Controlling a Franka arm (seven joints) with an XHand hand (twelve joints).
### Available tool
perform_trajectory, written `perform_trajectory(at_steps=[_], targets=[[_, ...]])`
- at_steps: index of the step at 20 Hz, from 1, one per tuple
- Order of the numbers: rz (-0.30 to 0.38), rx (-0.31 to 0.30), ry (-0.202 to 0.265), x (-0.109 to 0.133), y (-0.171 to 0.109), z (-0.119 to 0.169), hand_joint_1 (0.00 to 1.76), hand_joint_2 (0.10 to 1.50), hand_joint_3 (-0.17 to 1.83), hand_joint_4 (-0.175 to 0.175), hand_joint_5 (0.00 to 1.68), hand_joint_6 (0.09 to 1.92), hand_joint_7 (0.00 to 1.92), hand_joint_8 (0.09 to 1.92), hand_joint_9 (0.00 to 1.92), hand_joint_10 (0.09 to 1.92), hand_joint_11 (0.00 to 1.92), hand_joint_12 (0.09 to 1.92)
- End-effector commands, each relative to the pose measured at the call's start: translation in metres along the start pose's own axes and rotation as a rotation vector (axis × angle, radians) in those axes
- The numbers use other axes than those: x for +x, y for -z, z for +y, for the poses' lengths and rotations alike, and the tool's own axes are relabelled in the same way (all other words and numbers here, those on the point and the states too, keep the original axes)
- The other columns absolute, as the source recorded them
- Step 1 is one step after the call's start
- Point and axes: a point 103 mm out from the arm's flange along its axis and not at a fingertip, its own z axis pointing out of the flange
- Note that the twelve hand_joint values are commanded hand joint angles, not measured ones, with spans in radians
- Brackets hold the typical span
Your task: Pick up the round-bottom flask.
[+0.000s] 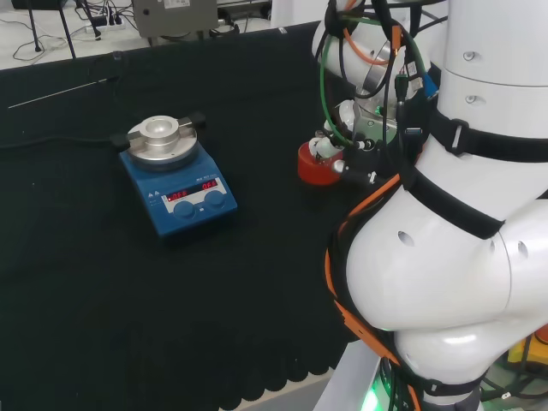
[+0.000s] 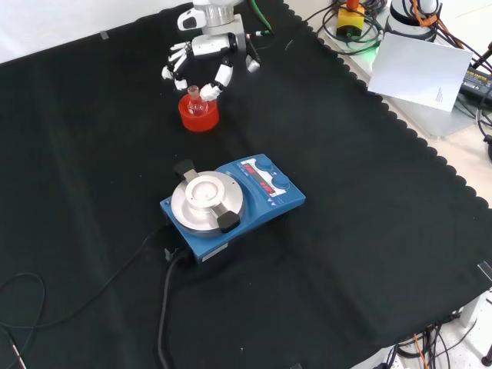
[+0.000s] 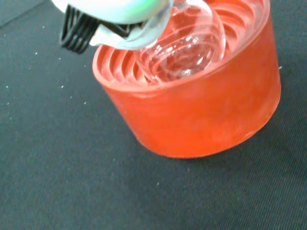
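In the wrist view, the flask (image 3: 184, 45) sits with its clear round belly in the ribbed hollow of the red stand (image 3: 196, 110), close under the palm. A blurred white part of the hand (image 3: 120, 14) hangs over the rim of the stand.

In the front view, a blue stirrer (image 2: 231, 204) with a round metal plate is nearest, its cable trailing toward the near edge of the black cloth (image 2: 369, 254). Beyond it, well apart, stands the stand (image 2: 198, 114) with the flask (image 2: 195, 98) upright in it, neck pointing straight up. The hand (image 2: 207, 58) is just behind and above, fingers (image 2: 223, 75) spread and curved downward around the neck without closing on it; one fingertip looks to be near or touching the neck, though the glass is too clear to be sure.

So the flask lies directly below and slightly in front of the palm, long axis vertical. The coming move probably turns on lowering the hand and closing the fingers on the neck.

In the head view, the stand (image 1: 318, 164) shows at the arm's left edge, the hand (image 1: 338, 154) pressed close by it.
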Motion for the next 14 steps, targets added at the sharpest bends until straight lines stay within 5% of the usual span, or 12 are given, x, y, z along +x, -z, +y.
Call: perform_trajectory(at_steps=[1,14], targets=[[0.002,0.001,0.011,0.003,-0.007,0.0005,0.99,0.62,0.68,-0.059,0.63,0.9,0.29,0.65,0.42,0.68,0.0,1.31],[0.006,-0.012,0.007,0.0015,-0.0021,0.0041,0.99,0.64,0.68,-0.067,0.75,0.92,0.3,0.66,0.44,0.69,0.0,1.32]])
